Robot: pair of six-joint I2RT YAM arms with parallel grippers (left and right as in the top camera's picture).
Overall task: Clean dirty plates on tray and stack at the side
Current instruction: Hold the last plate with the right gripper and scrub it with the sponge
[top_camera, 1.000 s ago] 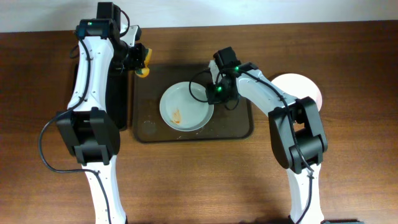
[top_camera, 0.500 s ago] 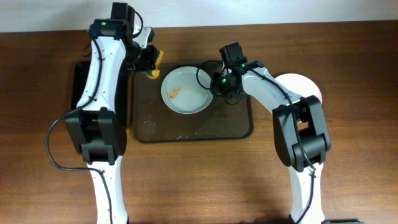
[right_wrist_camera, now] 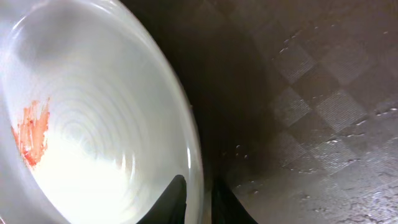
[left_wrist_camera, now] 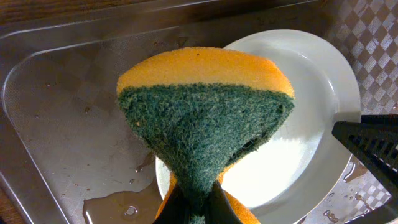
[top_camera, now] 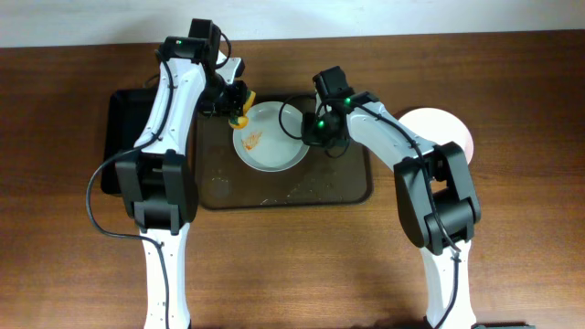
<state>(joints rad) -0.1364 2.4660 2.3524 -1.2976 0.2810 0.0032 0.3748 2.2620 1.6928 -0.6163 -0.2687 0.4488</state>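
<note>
Left pincer (left_wrist_camera: 198, 208) clenched on coarse green-yellow sponge (left_wrist_camera: 205, 118); right pincer (right_wrist_camera: 198, 202) closing on glossy round plate (right_wrist_camera: 93, 143)

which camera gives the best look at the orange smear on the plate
The right wrist view: the smear sits close and sharp on the left side of the plate, streaks and all. Overhead shows it only as a tiny orange mark near the plate's left rim. In the left wrist view the sponge blocks that part of the plate, so no smear shows.
</note>
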